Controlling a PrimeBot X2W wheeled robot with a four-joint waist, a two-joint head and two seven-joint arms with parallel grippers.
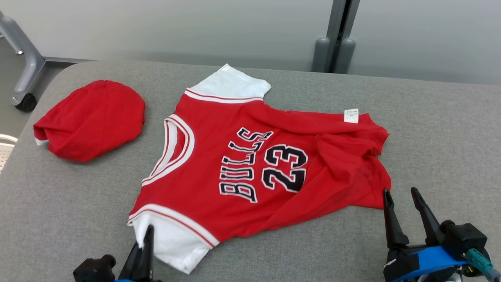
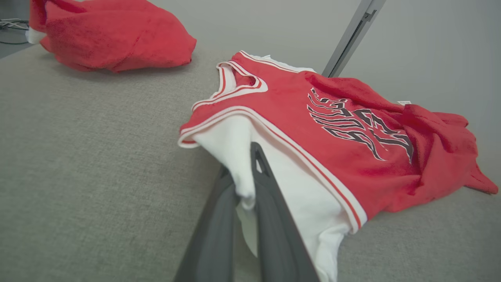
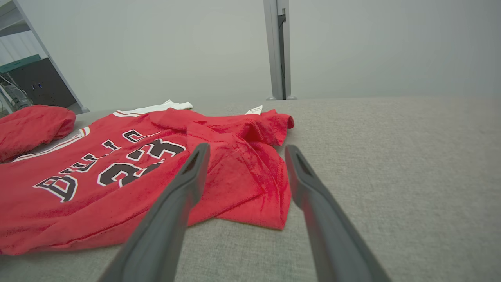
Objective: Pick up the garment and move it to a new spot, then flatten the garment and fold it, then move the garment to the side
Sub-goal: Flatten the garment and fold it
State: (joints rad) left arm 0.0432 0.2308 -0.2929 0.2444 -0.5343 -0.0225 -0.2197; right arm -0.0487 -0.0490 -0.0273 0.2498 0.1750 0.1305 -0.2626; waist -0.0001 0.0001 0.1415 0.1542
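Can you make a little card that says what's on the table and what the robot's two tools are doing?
Surface: grey table
Main garment: red Bulls 23 jersey, hem rumpled
Other cloth: red bundle, apart from jersey
Left tool: shut on the jersey's white sleeve
Right tool: open near the hem, holding nothing

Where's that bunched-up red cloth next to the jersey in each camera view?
Head view: red bundle at upper left, left of the jersey.
Left wrist view: red bundle in the top left corner.
Right wrist view: red bundle at the left edge, mid-height.
Shared landmark: the grey post behind the table.
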